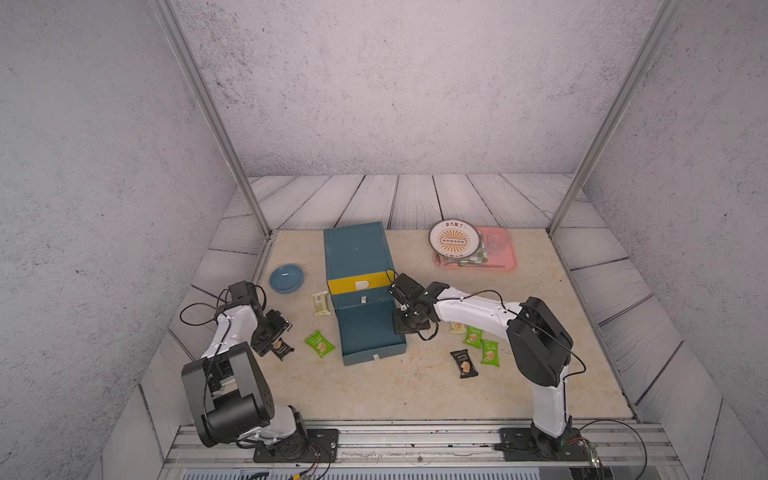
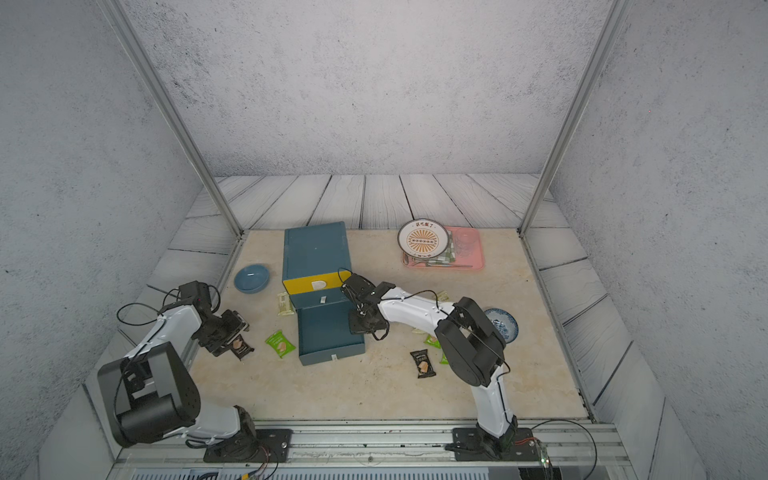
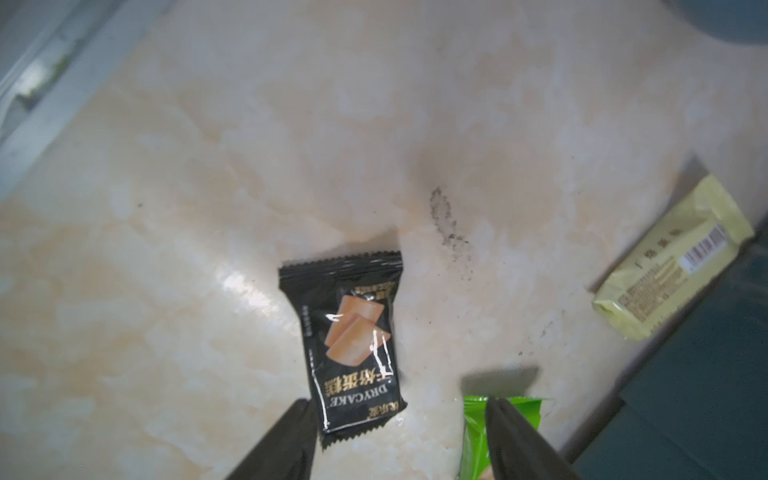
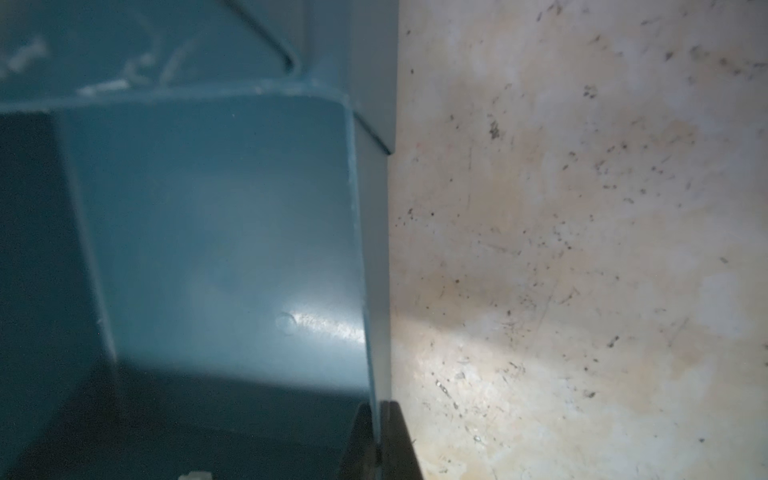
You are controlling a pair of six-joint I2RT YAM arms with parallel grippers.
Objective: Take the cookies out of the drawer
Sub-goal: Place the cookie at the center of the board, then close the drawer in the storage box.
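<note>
The blue drawer (image 1: pixel 374 358) stands pulled out of its cabinet (image 1: pixel 357 253), and its inside shows bare. My right gripper (image 4: pixel 377 405) is shut on the drawer's right wall (image 4: pixel 370 257), one finger inside and one outside. My left gripper (image 3: pixel 397 402) hangs open over the table left of the drawer. A black cookie packet (image 3: pixel 353 345) lies between and ahead of its fingers, free of both. A green packet (image 1: pixel 319 344) and a pale yellow one (image 1: pixel 321 302) lie nearby. Right of the drawer are a black packet (image 1: pixel 464 364), two green ones (image 1: pixel 490 352) and a pale one (image 1: pixel 457 328).
A blue bowl (image 1: pixel 286 279) sits left of the cabinet. At the back right a pink tray (image 1: pixel 509 262) holds a patterned plate (image 1: pixel 455 239) and a glass. A blue-patterned dish (image 2: pixel 505 324) shows behind my right arm. Metal frame posts stand at the back corners.
</note>
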